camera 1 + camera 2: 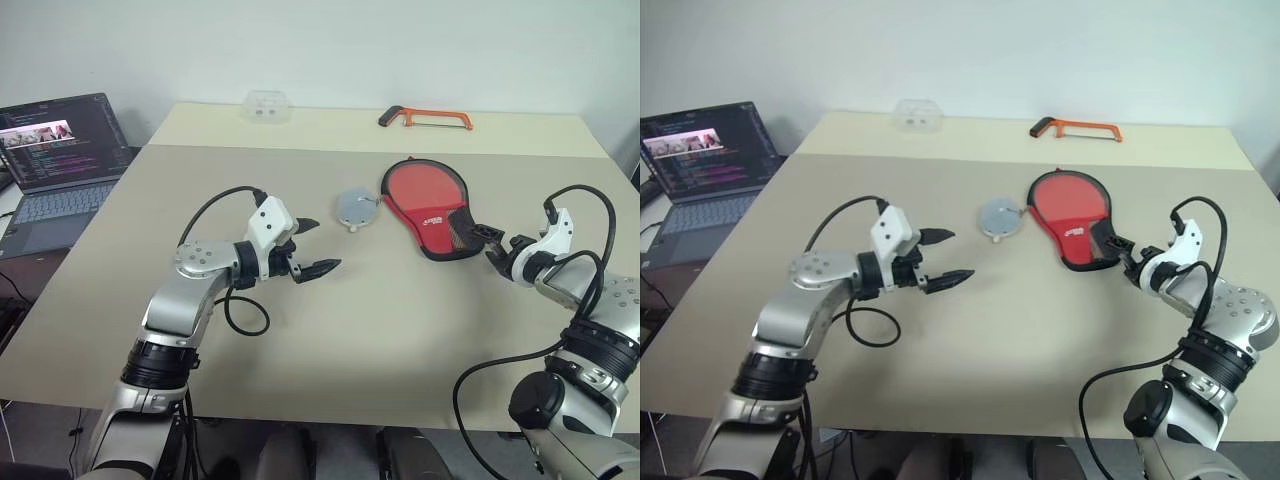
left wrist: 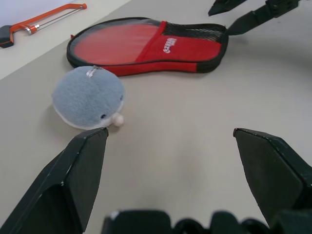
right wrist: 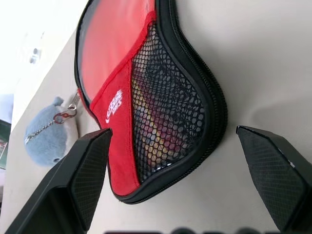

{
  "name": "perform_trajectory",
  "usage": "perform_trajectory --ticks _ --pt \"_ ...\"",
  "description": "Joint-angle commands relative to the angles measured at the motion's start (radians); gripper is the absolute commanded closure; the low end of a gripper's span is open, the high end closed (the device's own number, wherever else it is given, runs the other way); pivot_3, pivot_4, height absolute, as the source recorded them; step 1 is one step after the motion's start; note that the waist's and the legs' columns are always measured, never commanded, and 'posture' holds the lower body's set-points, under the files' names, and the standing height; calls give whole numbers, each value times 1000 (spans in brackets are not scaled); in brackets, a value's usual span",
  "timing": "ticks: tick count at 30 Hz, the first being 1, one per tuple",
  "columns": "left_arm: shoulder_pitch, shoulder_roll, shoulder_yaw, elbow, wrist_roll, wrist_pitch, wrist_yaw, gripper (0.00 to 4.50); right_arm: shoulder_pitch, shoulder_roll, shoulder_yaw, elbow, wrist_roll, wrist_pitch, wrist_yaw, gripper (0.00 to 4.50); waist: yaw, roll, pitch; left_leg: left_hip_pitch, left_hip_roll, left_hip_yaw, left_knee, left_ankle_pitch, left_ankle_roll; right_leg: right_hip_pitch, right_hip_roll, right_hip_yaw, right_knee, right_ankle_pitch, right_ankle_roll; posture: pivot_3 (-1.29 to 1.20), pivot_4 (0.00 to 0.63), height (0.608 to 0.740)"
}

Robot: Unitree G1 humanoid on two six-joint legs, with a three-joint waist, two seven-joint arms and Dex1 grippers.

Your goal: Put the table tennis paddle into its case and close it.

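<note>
While the bench [image 1: 400,330] stretches pale across the frame, I see the case [image 1: 428,205] lying flat right of centre in the head view. Its round end points toward the top of the picture and its narrow mesh end toward the lower right, so the long axis runs on that diagonal. The paddle [image 3: 153,124] shows as stripes through the mesh, already inside I judge. My right claw [image 1: 490,240] sits spread wide just off that narrow end, facing at a slant to the axis, clearly the nearer one. My left claw [image 1: 312,246] hangs spread and empty left of centre, well apart, with a grey plush toy [image 1: 355,208] ahead of it.
</note>
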Motion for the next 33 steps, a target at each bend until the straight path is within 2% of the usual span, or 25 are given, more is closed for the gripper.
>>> perform_trajectory --ticks 1,15,24,27,33 --pt "9 26 30 -67 -25 16 13 18 -18 -27 2 10 1 -22 10 0 -1 0 0 0 0 0 0 0 0 0 0 0 0 0 0 0 150 740" --pt "32 71 30 -119 -48 50 44 18 -95 37 68 196 7 -188 27 0 -29 0 0 2 0 1 -4 -1 1 0 1 1 -1 0 0 0 150 740" --pt "37 72 19 -135 -52 61 66 18 -114 63 117 243 18 -236 45 0 -49 -1 0 2 1 1 -5 0 0 0 1 1 -2 0 0 0 150 740" --pt "33 72 16 -134 -51 59 70 0 -118 63 124 259 14 -250 44 622 -52 -1 0 3 1 1 -5 0 0 0 1 1 -2 0 0 0 150 740" --pt "32 78 17 -128 -48 53 74 0 -113 55 150 281 8 -265 49 2670 -51 -1 0 2 1 1 -5 0 0 0 1 1 -2 0 0 0 150 740"
